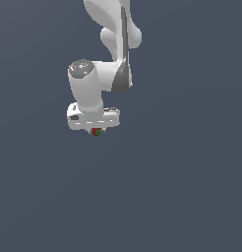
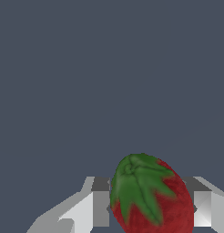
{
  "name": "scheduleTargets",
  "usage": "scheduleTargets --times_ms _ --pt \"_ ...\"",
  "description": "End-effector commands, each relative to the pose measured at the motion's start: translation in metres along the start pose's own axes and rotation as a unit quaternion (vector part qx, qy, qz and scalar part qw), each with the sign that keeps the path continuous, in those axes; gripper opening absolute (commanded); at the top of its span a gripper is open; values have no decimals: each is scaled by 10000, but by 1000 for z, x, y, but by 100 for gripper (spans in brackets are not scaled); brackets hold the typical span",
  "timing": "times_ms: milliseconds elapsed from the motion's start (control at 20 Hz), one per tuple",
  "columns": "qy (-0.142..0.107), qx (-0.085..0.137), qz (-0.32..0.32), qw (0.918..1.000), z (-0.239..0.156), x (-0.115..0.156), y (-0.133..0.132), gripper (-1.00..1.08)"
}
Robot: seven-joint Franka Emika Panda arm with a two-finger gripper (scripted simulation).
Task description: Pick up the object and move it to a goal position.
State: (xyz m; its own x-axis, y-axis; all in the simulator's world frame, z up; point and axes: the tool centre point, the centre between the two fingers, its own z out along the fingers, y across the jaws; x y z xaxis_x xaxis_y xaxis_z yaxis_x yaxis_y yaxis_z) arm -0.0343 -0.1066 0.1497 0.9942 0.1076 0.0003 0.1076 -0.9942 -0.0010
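Observation:
The object is a small red lump with a green leafy patch, like a strawberry (image 1: 97, 132). In the exterior view it sits right under the white gripper bar (image 1: 93, 119), between the fingers, which are mostly hidden by the bar. In the wrist view the strawberry (image 2: 152, 195) fills the space between the two grey-white fingers (image 2: 101, 207), which press against its sides. My gripper (image 2: 150, 209) is shut on it. The arm reaches down from the top of the exterior view. I cannot tell whether the strawberry rests on the grey surface or is held above it.
A plain dark grey surface (image 1: 182, 187) fills both views. No other objects or markers show.

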Motion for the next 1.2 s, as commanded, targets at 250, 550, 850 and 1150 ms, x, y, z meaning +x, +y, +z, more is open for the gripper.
scheduleTargets --times_ms 250,550,850,1150 --pt "-1 2 -3 10000 -59 23 56 -100" --pt "0 -2 -4 10000 -95 38 91 -100" --pt "0 -2 -4 10000 -122 51 118 -100" --pt "-1 -5 -3 10000 -138 59 133 -100"
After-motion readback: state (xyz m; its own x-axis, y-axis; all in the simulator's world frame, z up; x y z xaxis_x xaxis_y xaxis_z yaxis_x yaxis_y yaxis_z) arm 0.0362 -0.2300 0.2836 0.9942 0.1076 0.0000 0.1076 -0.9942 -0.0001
